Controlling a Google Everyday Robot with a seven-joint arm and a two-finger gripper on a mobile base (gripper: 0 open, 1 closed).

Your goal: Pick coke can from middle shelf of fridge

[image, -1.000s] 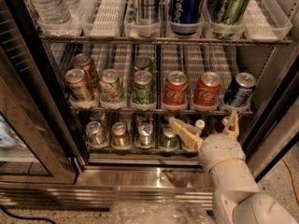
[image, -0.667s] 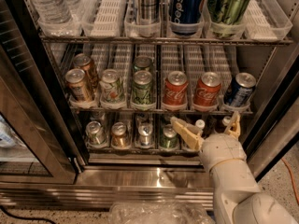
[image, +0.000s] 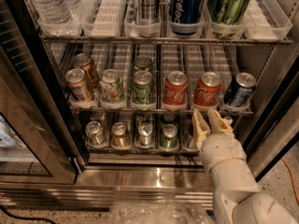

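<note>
Two red coke cans stand side by side on the middle shelf (image: 159, 110) of the fridge (image: 154, 176): the left coke can (image: 175, 91) and the right coke can (image: 207, 90). My gripper (image: 208, 121) is open and empty, with its cream fingers (image: 199, 125) pointing up. It sits just below and in front of the shelf's front edge, under the right coke can, and touches no can. The arm comes in from the lower right.
A dark blue Pepsi can (image: 239, 90) stands right of the coke cans, and green cans (image: 142, 87) stand to their left. Tall cans and a water bottle (image: 49, 3) fill the rack above. Small containers (image: 145, 134) fill the rack below. The glass door (image: 28, 125) stands open at left.
The gripper has partly closed so its fingers point up and stand closer together. It has stayed near the front edge of the middle shelf. The cans have not moved.
</note>
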